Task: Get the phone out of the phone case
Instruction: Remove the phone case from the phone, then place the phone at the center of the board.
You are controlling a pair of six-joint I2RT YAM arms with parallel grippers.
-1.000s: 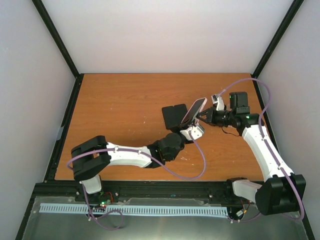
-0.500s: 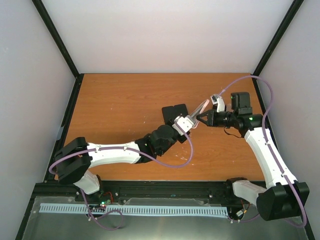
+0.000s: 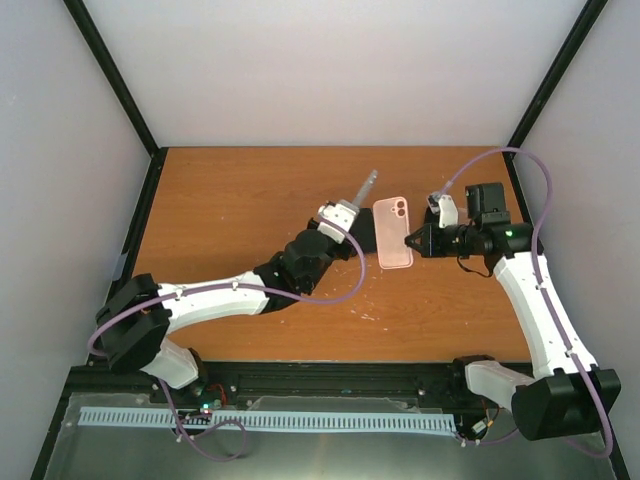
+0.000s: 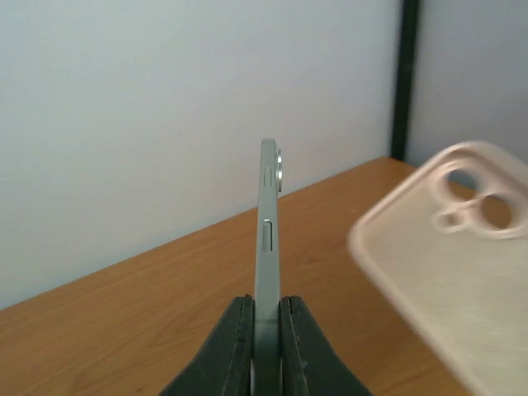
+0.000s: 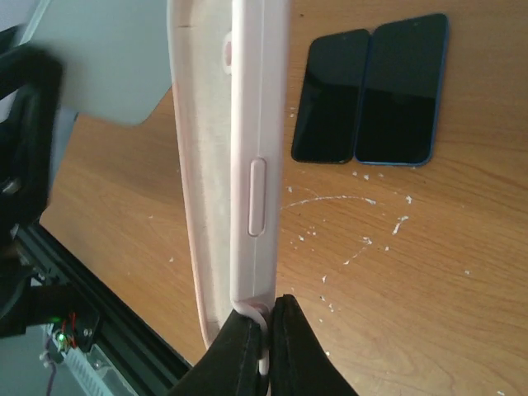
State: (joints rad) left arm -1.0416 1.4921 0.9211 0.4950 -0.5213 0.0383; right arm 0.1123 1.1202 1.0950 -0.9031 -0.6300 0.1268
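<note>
We look down on an orange wooden table point(image 3: 240, 200) set between pale walls. Our right gripper point(image 3: 409, 241) is pinched shut on the rim of the empty pink case point(image 3: 394, 232), which it holds clear of the tabletop. Our left gripper point(image 3: 350, 207) is clamped on the bottom end of the bare phone point(image 3: 366, 186), which stands edge-on just beside the case. Two dark phones point(image 5: 330, 96) lie flat, side by side.

Top view: light is even and diffuse, the table point(image 3: 230, 200) reads matte, and shadows are faint and soft-edged. My left wrist view: phone point(image 4: 267, 247) edge sharp at centre, phone case point(image 4: 462, 280) blurred at 3 o'clock, wall bright. My right wrist view: the frame goes dark and soft at 9 o'clock.
</note>
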